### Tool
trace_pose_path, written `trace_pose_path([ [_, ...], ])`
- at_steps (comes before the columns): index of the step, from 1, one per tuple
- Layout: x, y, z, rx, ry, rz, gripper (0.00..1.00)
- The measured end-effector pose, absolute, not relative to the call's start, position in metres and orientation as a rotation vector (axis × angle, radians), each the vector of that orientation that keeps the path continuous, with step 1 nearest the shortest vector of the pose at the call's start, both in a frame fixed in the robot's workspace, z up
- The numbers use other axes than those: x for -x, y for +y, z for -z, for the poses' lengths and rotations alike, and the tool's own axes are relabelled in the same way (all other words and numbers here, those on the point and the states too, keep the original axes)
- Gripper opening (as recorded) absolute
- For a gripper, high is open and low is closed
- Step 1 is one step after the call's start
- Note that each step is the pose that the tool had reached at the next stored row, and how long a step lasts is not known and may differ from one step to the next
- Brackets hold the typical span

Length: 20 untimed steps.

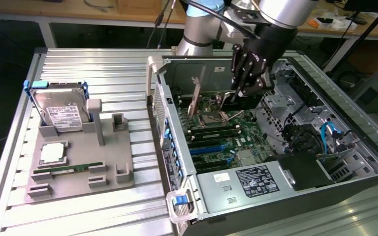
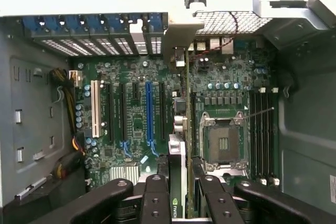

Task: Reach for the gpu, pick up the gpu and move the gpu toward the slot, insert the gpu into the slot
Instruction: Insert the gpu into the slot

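My gripper [image 1: 245,88] hangs inside the open computer case, shut on the gpu [image 1: 240,102], a thin black card held on edge above the green motherboard [image 1: 225,137]. In the wrist view the gpu [image 2: 182,129] runs edge-on away from the gripper [image 2: 181,184], clamped between the black fingers [image 2: 156,195]. Its metal end bracket [image 2: 181,40] points at the case's rear wall. The slot [image 2: 149,111] is a long blue strip on the board. It lies parallel to the card and a little to the side of it, away from the processor socket. In the exterior view the slot [image 1: 210,146] lies nearer the camera than the card.
The silver processor socket [image 2: 223,142] and black memory sockets [image 2: 265,129] lie on the card's other side. A white slot [image 2: 95,108] sits beyond the blue one. Case walls [image 1: 159,98] and a power supply [image 1: 255,179] enclose the board. Outside, a grey fixture [image 1: 77,167] holds a hard drive [image 1: 61,110].
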State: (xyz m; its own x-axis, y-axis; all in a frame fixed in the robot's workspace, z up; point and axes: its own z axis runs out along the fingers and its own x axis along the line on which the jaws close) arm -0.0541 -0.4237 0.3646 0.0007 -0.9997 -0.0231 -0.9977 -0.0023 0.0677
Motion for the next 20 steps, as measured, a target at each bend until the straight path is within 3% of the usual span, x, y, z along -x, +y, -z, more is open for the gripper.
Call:
trace_pose_path([
  [11,0.054,-0.427,-0.345,-2.181,-2.216,0.101,0.27],
  [20,0.054,-0.446,-0.341,-2.179,-2.218,0.101,0.27],
])
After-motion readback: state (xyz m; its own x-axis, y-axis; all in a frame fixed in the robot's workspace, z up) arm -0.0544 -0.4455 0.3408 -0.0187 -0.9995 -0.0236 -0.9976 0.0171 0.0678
